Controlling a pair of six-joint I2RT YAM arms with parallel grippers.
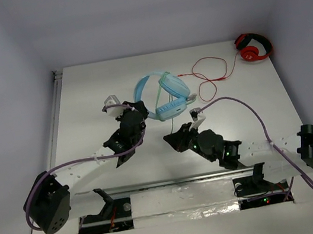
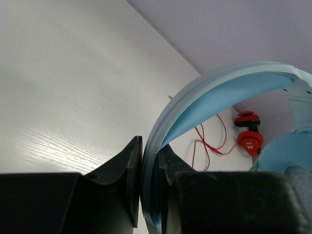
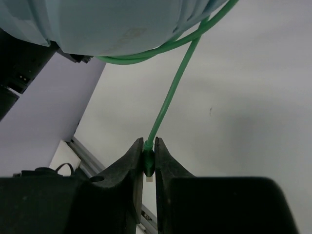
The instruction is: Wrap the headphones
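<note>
the light blue headphones [image 1: 162, 95] are held up around mid-table above the white table [image 1: 80, 93], a bit toward the far side, w/ the headband arching up and back and an ear cup [image 1: 172, 109] on the near side facing the arms. the left gripper [image 2: 150, 161] is clenched on the headband [image 2: 219, 92], jaws pinching its thin edge from both sides. that's prob. to anchor the set so cable can be passed round it w/o the whole thing swinging or turning. the right gripper [image 3: 149, 153] is clamped on the green cable [image 3: 171, 95] right at its plug end [image 3: 148, 165]. from the jaws the cord runs up straight to the underside of the cup, where green loops lie against the blue shell. gripping at the very tip makes sense: the arm gets the full free length to steer, and a bit of tension should stop the laid turns from slackening. how many turns are on i can't tell, since the wrist view is too close and the overhead view too small. going by how short the free run looks, the wrap seems far along. what's left is likely a last pass and tucking the plug so it doesn't spring loose. risk: pull too hard and the headband could twist in the left jaws, or the thin plug could slip out of the right. the red headphones [image 1: 253, 48] and their red cable [image 1: 212, 74] lie toward the far right corner, apart from the blue set and not involved.
</note>
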